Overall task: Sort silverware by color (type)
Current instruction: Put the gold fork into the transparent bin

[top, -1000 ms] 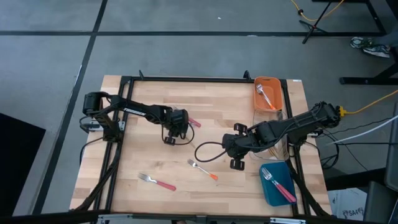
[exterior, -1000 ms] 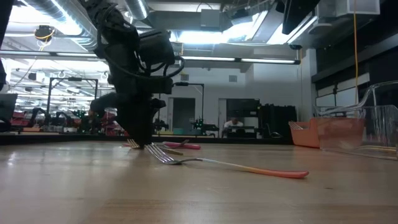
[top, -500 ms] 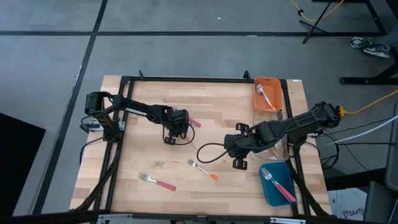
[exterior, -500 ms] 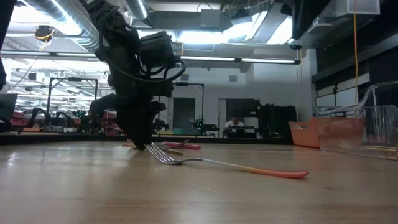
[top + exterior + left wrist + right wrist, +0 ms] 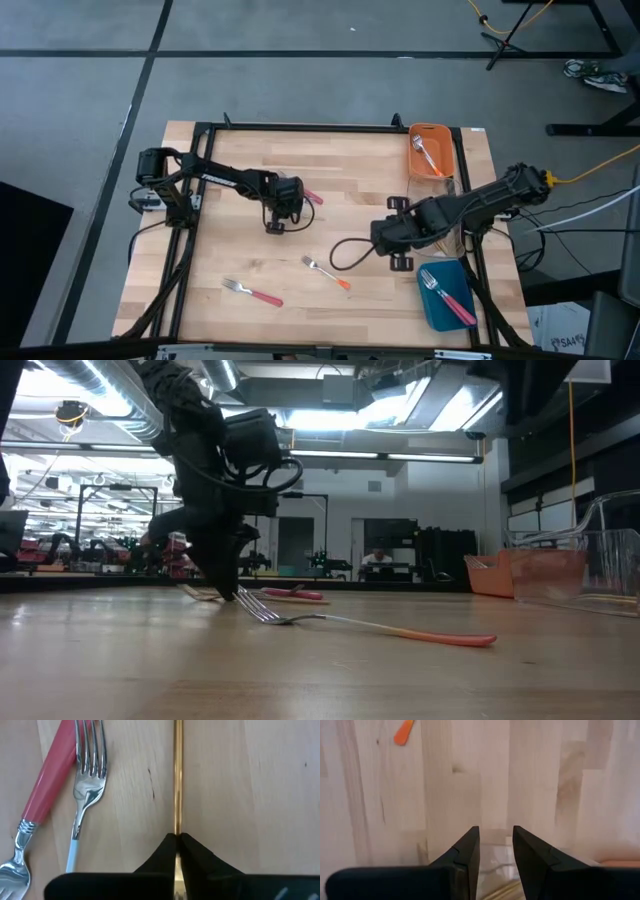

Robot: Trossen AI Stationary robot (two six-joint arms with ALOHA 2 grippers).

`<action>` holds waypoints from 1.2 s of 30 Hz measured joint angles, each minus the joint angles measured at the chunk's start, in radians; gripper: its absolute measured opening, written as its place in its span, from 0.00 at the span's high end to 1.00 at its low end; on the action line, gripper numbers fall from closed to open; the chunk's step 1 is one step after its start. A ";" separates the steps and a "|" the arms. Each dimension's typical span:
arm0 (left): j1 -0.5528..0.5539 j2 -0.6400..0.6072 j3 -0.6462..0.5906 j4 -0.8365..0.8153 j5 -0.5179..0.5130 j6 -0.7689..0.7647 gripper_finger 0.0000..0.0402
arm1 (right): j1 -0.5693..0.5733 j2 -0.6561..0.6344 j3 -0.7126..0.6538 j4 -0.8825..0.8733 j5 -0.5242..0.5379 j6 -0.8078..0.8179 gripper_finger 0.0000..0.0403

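**On the table: left gripper clamped on a gold utensil, right gripper parted at the clear bin**

Near the table's centre-left, the left gripper [image 5: 277,226] points down at the wooden table [image 5: 240,160]. The left wrist view shows its two fingers [image 5: 162,855] pressed together on the thin gold utensil [image 5: 177,775], which lies flat on the wood and runs straight away from the fingertips. Just beside it lie a pink-handled utensil [image 5: 52,777] and a silver fork with a pale blue handle [image 5: 87,780], tines pointing away from the camera.

At the right side of the table, the right gripper [image 5: 400,262] is held high, close to the clear bin [image 5: 600,565]. Its fingers [image 5: 465,852] stand apart with nothing between them; a clear edge of the bin shows in the gap in the right wrist view.

Other pieces lie as follows. An orange-handled fork [image 5: 326,271] sits in the middle near part of the table, well apart from both grippers. A pink-handled fork [image 5: 252,292] lies toward the near left. The orange bin [image 5: 445,135] at the far right holds a silver-headed piece [image 5: 427,155]. The blue bin [image 5: 432,308] at the near right holds a fork with a pink handle [image 5: 447,296].
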 joint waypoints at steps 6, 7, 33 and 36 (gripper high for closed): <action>-0.046 0.006 0.050 -0.001 0.016 -0.026 0.99 | 0.029 -0.071 0.000 -0.013 0.083 0.016 0.74; -0.055 0.005 0.066 0.001 0.018 -0.026 0.99 | 0.029 -0.085 0.000 -0.013 0.095 0.024 0.74; -0.295 0.002 0.392 0.069 -0.410 0.130 0.99 | -0.346 -0.101 0.000 0.363 -0.235 0.021 0.74; -0.308 0.002 0.395 0.104 -0.454 0.171 0.99 | -0.357 -0.081 0.000 0.390 -0.299 0.022 0.74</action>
